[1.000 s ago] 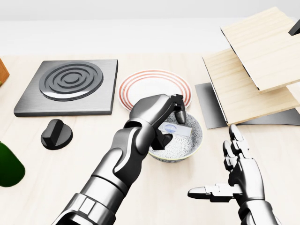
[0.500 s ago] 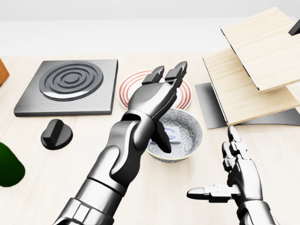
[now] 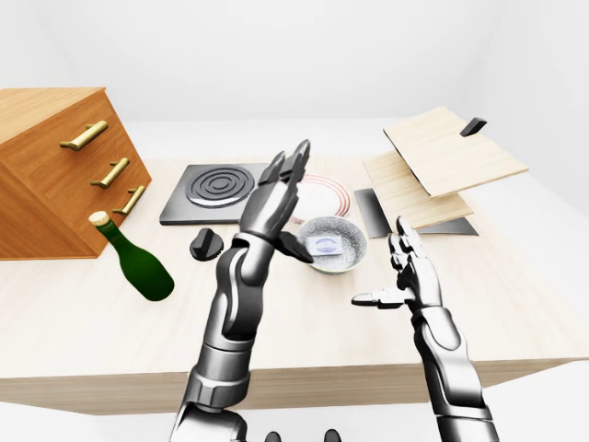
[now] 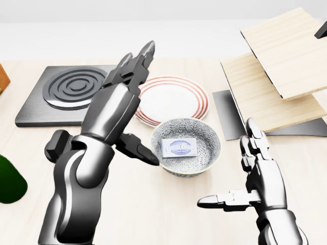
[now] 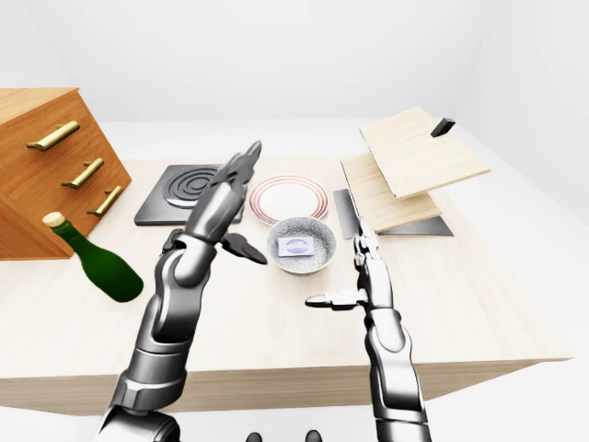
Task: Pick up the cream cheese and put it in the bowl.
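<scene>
Across the pale wooden bench (image 3: 83, 304) under white walls we see the cream cheese (image 4: 179, 146) lying flat inside the patterned bowl (image 4: 207, 137); a striped plate (image 4: 173, 102) sits just above it in the head view, a stove plate (image 3: 218, 191) to its left, tilted wooden boards (image 3: 442, 166) at right; a green bottle (image 3: 138, 261) leans beside the drawer cabinet (image 3: 55, 175); our left hand (image 4: 120, 97) is raised, fingers spread wide, holding nothing; our right hand (image 4: 255, 178) is likewise splayed and unladen near the bench's bare lower edge.

Plain white walls and pale floor under even, soft light; a light wooden desk (image 3: 83, 322) carries a brown drawer cabinet (image 3: 51, 175) with brass handles.
</scene>
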Robot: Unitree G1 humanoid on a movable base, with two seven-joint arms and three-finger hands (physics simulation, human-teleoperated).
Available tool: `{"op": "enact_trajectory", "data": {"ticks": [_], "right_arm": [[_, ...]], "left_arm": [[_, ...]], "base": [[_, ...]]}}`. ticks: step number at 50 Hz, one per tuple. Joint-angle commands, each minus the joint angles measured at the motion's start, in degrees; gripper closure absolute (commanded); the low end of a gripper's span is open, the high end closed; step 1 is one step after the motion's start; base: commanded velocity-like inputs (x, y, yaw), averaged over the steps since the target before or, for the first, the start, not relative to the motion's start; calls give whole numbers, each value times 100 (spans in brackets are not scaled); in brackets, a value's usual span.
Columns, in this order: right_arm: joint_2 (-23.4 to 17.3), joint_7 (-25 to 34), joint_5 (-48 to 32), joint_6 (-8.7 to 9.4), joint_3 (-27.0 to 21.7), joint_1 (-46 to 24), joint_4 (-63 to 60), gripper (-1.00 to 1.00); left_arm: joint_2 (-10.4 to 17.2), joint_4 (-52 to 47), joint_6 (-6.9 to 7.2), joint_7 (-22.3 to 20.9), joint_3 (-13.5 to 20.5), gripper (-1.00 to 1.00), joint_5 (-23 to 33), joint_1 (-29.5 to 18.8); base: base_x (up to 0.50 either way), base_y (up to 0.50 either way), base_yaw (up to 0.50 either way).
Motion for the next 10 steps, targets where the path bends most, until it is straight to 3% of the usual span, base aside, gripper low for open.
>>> {"op": "enact_trajectory", "data": {"ticks": [1,10], "right_arm": [[101,-136,-251,0,235,-126,-1136,-100],[124,-307,-400,0,373,-481,-2415,-100]], "left_arm": [[467,-1734,0,156,422,-100,-1444,1007],[660,-2792,0,238,666,-100,-2221,1231]], "base": [[0,0,0],[0,0,0]]}}
